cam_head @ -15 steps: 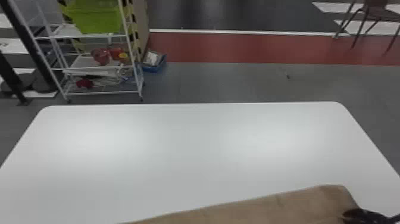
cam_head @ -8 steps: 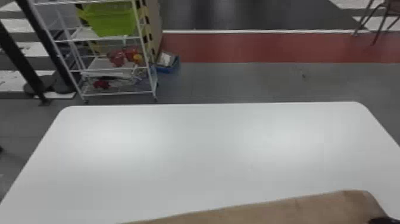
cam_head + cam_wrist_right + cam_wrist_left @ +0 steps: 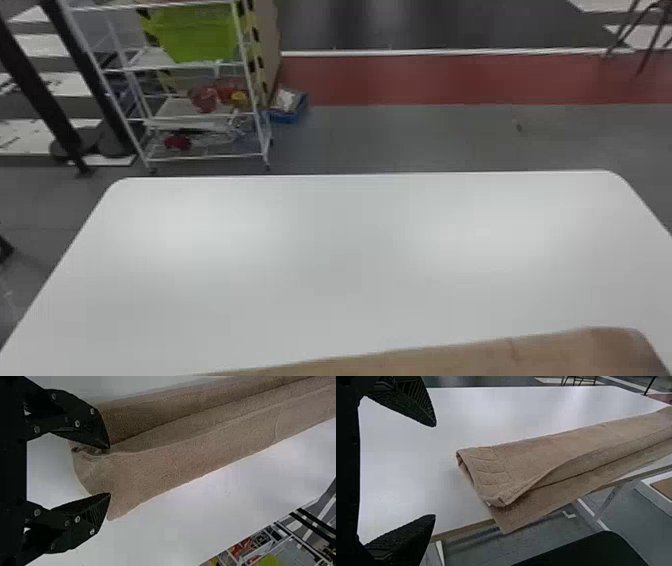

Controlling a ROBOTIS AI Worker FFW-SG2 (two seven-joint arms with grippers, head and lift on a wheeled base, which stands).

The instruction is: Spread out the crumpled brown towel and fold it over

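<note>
Past the far edge of our white bench (image 3: 350, 250) we see grey floor (image 3: 400, 140) and a green bin (image 3: 195, 35). Along the near edge lies the brown towel (image 3: 542, 455), a long strip of loose lengthwise layers, softly creased, with a ribbed band at one end and a lower layer poking over the edge. Our left pincer (image 3: 435, 470) is spread wide and empty; our right pincer (image 3: 109, 471) gapes by the towel's other end, which is bunched.
</note>
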